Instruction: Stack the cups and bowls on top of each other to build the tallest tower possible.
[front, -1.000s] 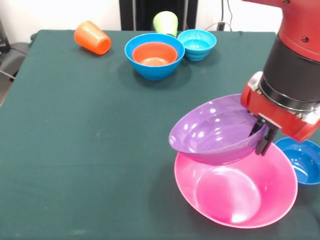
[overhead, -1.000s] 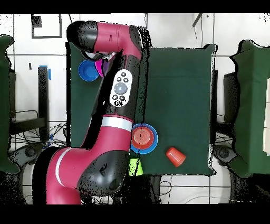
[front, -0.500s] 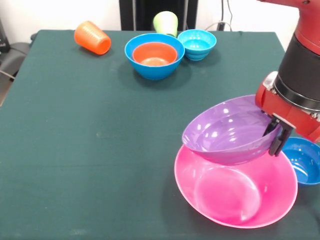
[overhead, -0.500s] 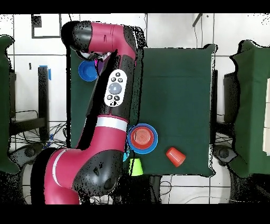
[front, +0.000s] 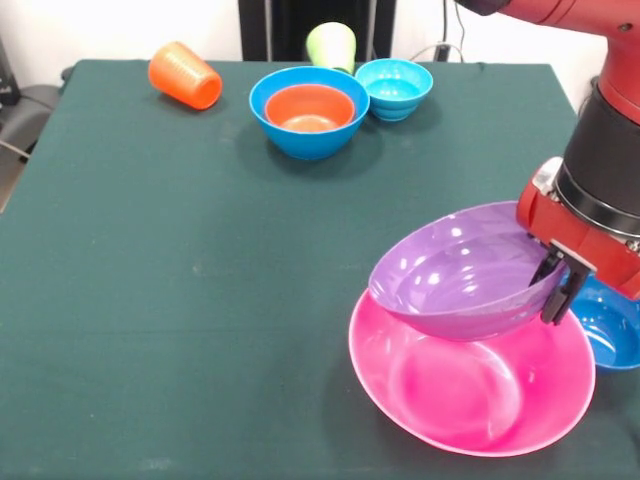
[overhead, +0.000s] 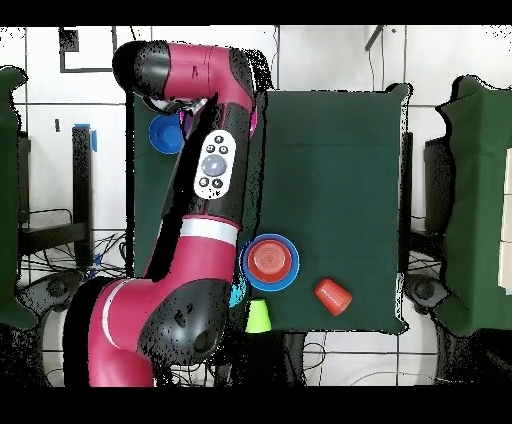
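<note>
Purple bowl (front: 460, 275) tilted over pink bowl (front: 470, 390), orange bowl (front: 309, 108) nested in blue bowl (front: 300, 140), orange cup (front: 184, 75) on its side

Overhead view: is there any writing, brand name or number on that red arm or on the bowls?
None can be read.
The button pad on the arm bears small marks, too blurred to read.
The purple bowl, pink bowl and cups show no lettering.
</note>
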